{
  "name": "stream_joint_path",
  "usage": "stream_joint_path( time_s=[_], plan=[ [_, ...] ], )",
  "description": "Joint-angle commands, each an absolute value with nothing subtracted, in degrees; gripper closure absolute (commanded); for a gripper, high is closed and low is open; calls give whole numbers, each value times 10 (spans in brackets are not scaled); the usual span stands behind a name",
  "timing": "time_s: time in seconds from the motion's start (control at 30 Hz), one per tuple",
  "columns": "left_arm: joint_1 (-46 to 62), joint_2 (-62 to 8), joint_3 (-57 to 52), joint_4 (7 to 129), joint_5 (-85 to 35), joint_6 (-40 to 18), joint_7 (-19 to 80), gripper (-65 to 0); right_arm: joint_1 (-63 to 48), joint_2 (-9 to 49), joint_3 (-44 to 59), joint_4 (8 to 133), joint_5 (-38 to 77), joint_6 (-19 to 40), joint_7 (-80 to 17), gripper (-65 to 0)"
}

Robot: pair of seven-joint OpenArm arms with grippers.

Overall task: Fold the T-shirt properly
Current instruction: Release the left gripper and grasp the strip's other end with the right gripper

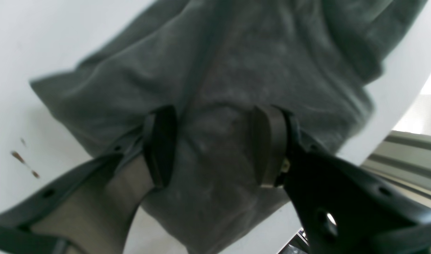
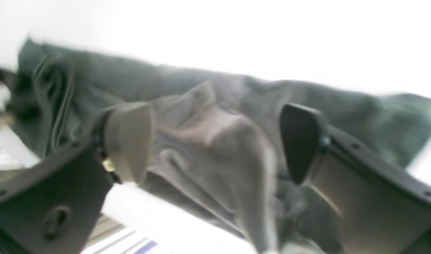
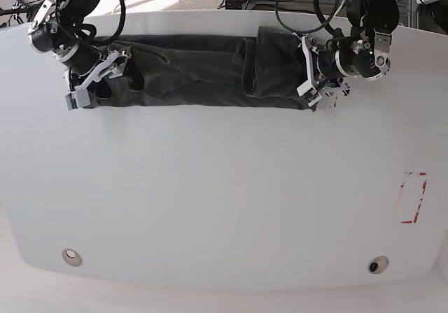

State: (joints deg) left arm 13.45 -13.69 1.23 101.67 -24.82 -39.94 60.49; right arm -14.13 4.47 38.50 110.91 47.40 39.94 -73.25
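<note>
The dark grey T-shirt [image 3: 196,71] lies folded into a long strip along the far side of the white table [image 3: 224,187]. My left gripper [image 3: 306,71] is at the strip's right end in the base view. In the left wrist view, the left gripper [image 1: 215,144] is part open, its fingers [image 1: 161,144] apart above the flat cloth [image 1: 236,63]. My right gripper [image 3: 94,82] is at the strip's left end. In the right wrist view, the right gripper [image 2: 215,141] is wide open, and the creased cloth [image 2: 222,130] lies well below its fingers [image 2: 131,141].
A red rectangular mark [image 3: 413,197] sits on the table's right side. Two round fittings [image 3: 70,257] [image 3: 378,265] lie near the front edge. Small brown specks [image 1: 23,158] mark the table beside the cloth. Cables and equipment crowd the far edge behind the arms.
</note>
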Motion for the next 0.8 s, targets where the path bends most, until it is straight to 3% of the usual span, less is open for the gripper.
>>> stream_joint_path(
  time_s=[0.0, 0.1, 0.43, 0.57, 0.77],
  plan=[
    [129, -139, 12, 1006, -252, -400, 597, -306, -124, 60, 450, 1090, 506, 400, -751, -599],
    [129, -139, 12, 1004, -249, -400, 577, -306, -116, 86, 502, 1052, 506, 400, -762, -633],
    [128, -141, 11, 971, -249, -400, 561, -306, -95, 196, 569, 822, 508, 400, -761, -634],
    [128, -141, 11, 972, -250, -400, 561, -306, -95, 194, 563, 788, 508, 400, -761, -634],
    [124, -141, 11, 973, -252, -400, 562, -306, -99, 144, 514, 814, 508, 400, -761, -634]
  ],
)
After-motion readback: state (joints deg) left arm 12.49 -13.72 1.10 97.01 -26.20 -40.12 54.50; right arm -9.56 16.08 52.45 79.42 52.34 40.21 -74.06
